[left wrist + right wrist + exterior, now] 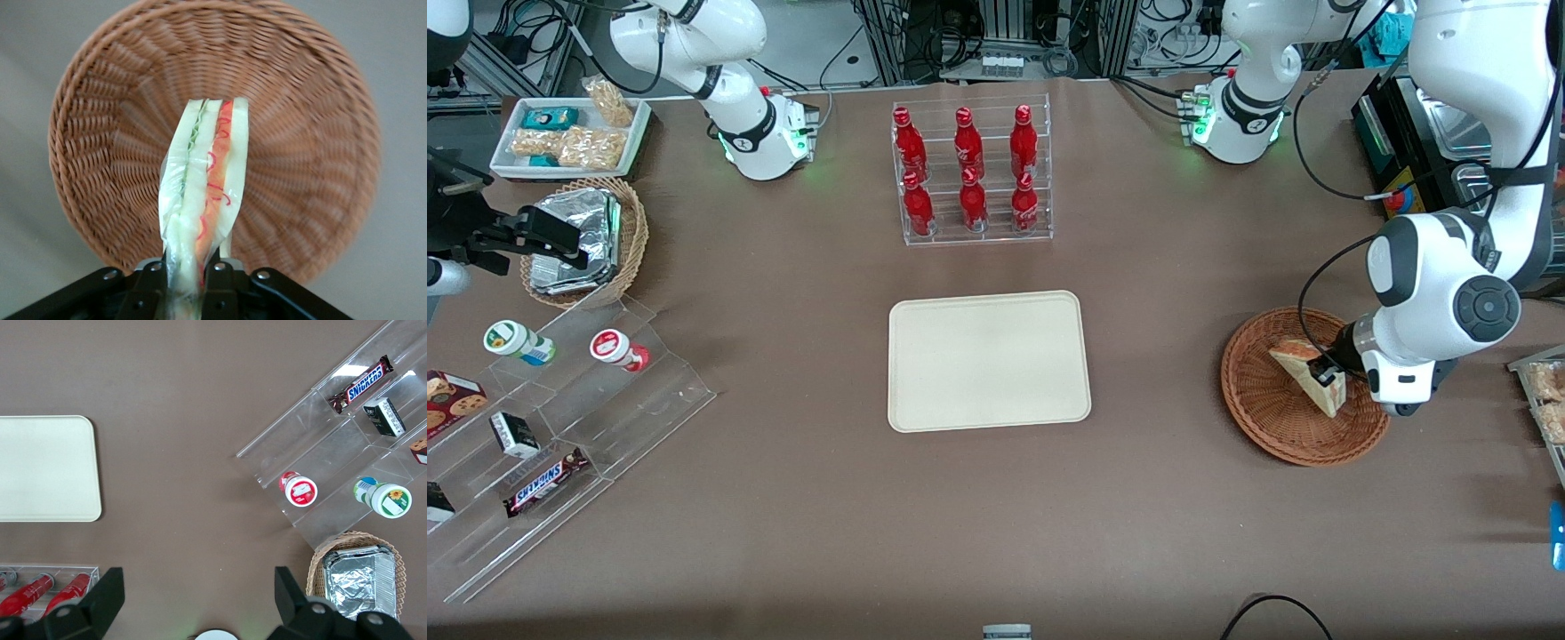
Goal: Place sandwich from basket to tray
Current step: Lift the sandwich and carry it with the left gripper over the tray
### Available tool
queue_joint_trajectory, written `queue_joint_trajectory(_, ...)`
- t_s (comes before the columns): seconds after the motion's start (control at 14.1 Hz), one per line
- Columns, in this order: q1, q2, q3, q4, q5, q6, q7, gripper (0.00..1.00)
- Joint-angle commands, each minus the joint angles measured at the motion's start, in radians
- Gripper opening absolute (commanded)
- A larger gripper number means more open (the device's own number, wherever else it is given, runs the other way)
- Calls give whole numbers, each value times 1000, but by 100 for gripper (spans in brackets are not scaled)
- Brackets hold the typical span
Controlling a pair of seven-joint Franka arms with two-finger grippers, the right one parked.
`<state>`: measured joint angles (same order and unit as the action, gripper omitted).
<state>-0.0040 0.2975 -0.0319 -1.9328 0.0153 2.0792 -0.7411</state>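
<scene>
The sandwich (1305,366), a wedge of white bread with red-orange and green filling, is in the reddish-brown wicker basket (1272,427) toward the working arm's end of the table. My left gripper (1332,373) is shut on the sandwich over the basket. The left wrist view shows the sandwich (203,187) pinched between the black fingers (223,283), standing on edge above the basket's (307,133) woven floor; the gripper (193,283) grips its narrow end. The cream-beige tray (989,360) lies bare at mid-table and also shows in the right wrist view (47,468).
A clear rack of red bottles (971,173) stands farther from the front camera than the tray. A stepped acrylic shelf with snacks (543,427), a tan basket of foil packs (583,240) and a white snack tray (569,133) lie toward the parked arm's end.
</scene>
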Motion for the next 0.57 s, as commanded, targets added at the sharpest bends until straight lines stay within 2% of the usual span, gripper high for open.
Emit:
queue_joint_trajectory(0.0, -129, 3, 4, 69, 17, -71, 198, 2)
queue_joint_trajectory(0.07, -174, 9, 4, 83, 11, -74, 301, 2)
queue_joint_trajectory(0.14, -218, 21, 4, 98, 0, -74, 287, 2)
queue_joint_trajectory(0.28, -339, 78, 4, 152, 0, -67, 205, 0)
queue_joint_trajectory(0.5, -511, 213, 4, 317, 0, -65, -4, 0)
